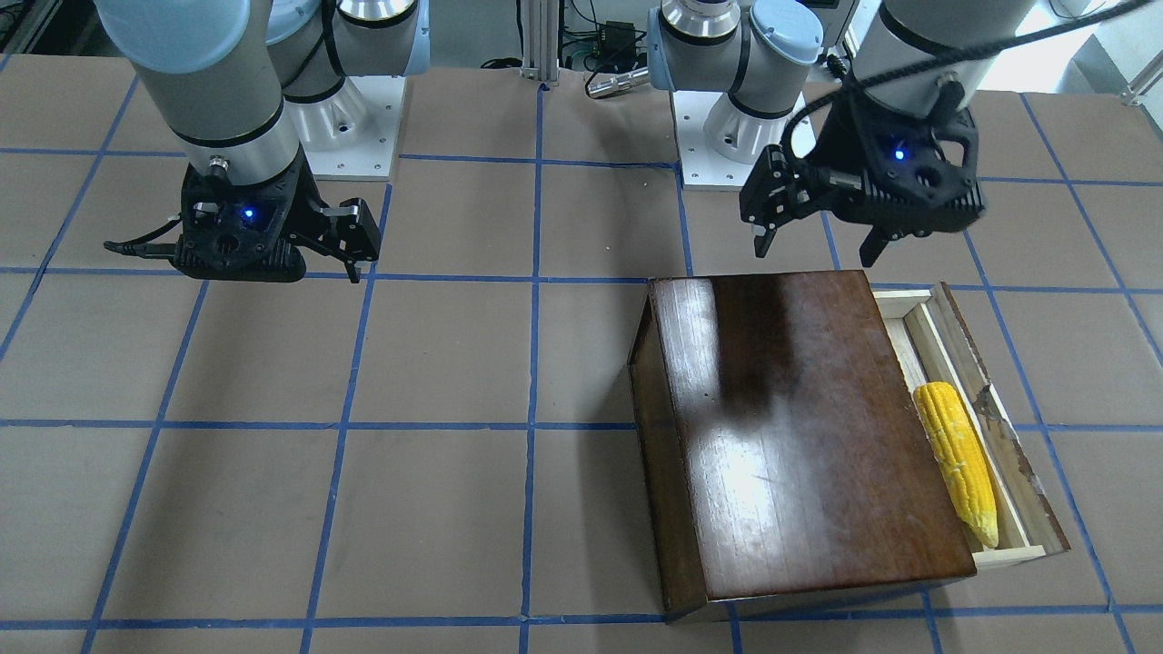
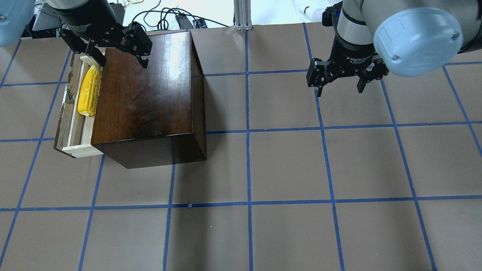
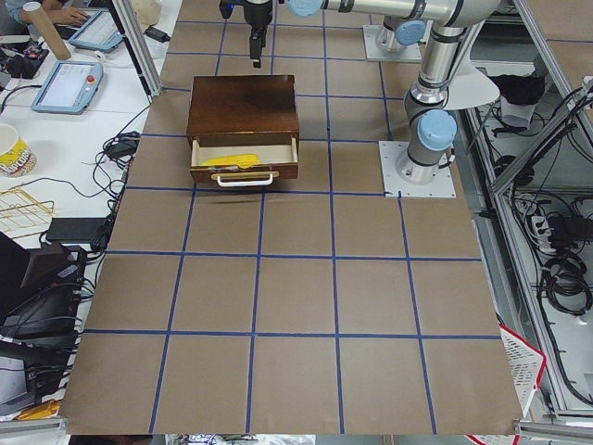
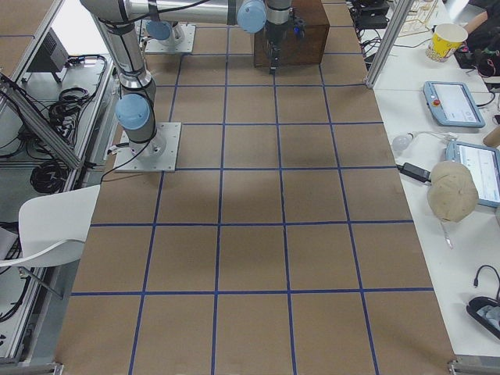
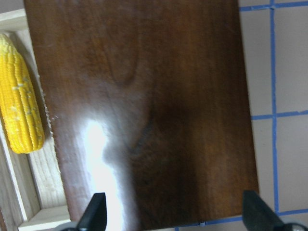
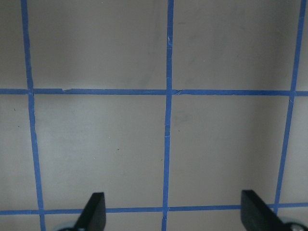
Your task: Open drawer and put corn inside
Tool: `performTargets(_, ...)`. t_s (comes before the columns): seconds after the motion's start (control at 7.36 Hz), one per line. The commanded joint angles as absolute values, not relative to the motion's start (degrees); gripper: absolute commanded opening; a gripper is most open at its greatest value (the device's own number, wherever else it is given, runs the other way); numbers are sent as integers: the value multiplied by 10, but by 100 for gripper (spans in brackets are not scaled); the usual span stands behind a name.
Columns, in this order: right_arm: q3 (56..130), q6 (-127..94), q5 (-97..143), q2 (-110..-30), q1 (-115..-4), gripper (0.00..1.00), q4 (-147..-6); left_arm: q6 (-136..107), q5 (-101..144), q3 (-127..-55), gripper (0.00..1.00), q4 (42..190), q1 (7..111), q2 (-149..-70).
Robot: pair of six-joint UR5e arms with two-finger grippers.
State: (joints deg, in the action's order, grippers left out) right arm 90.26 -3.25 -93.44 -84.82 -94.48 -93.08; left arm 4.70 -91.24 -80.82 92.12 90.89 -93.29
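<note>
The dark-brown box [image 2: 147, 94] stands on the table at my left. Its pale wood drawer [image 2: 62, 113] is pulled partly out to the left. The yellow corn [image 2: 89, 90] lies lengthwise inside the drawer [image 1: 1008, 454]; it also shows in the front view [image 1: 956, 463] and the left wrist view [image 5: 20, 113]. My left gripper [image 2: 122, 62] is open and empty, hovering above the box's far top edge. My right gripper [image 2: 340, 88] is open and empty over bare table, far from the box.
The table is brown paper with a blue tape grid. The two arm bases [image 1: 350, 127] [image 1: 727, 136] are bolted at the robot's side. The drawer has a white handle [image 3: 243, 179]. Desks with tablets [image 3: 67, 83] and cables lie beyond the table's far edge.
</note>
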Motion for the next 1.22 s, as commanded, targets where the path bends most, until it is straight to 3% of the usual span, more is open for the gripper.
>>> performTargets(0.0,903,-33,-935,-848,-945,100,-931,47,-921,-850,100,912,911,-916)
performTargets(1.09,903,-33,-936,-848,-945,100,-931,59,-918,-857,100,896,884,-904)
